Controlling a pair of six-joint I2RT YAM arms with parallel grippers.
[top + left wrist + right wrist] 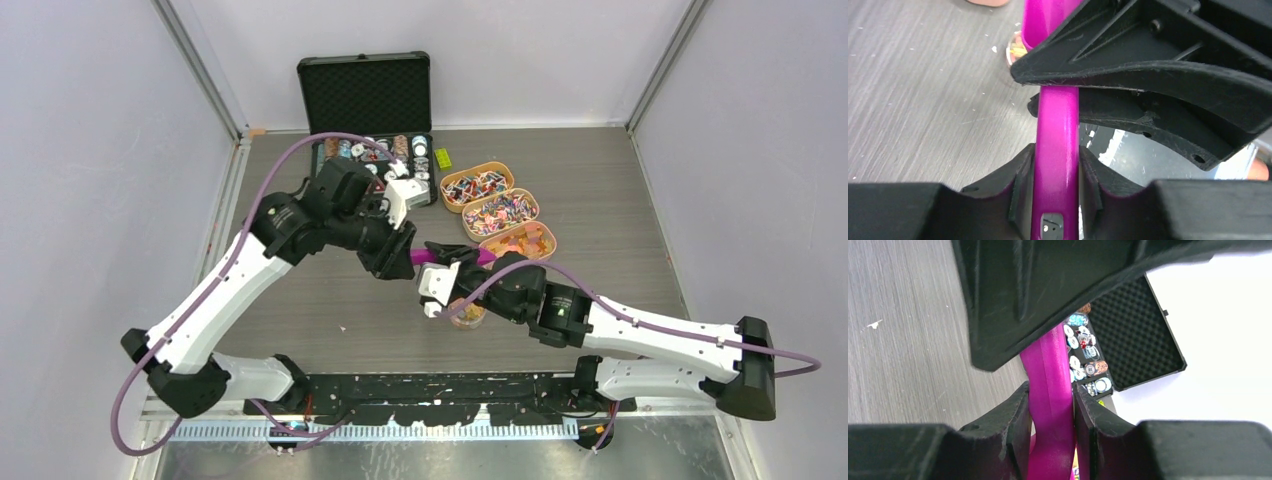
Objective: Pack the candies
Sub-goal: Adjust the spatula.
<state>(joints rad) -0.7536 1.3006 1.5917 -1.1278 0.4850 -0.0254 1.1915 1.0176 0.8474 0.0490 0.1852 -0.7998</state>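
Observation:
The candies lie in three oval orange trays, at the back point(476, 186), in the middle point(500, 212) and at the front point(517, 240). More candies fill a small clear jar point(467, 316) under my right wrist. A magenta scoop point(426, 257) hangs above the table between both grippers. My left gripper point(410, 257) is opening around its handle point(1057, 150), which sits between the pads. My right gripper point(455, 264) is shut on the scoop's other part point(1050, 385). The scoop's bowl is mostly hidden by the fingers.
An open black case point(366, 95) with rows of poker chips point(385, 150) stands at the back, and also shows in the right wrist view point(1135, 335). A small yellow-green block point(443, 157) lies beside it. Walls enclose the table on three sides.

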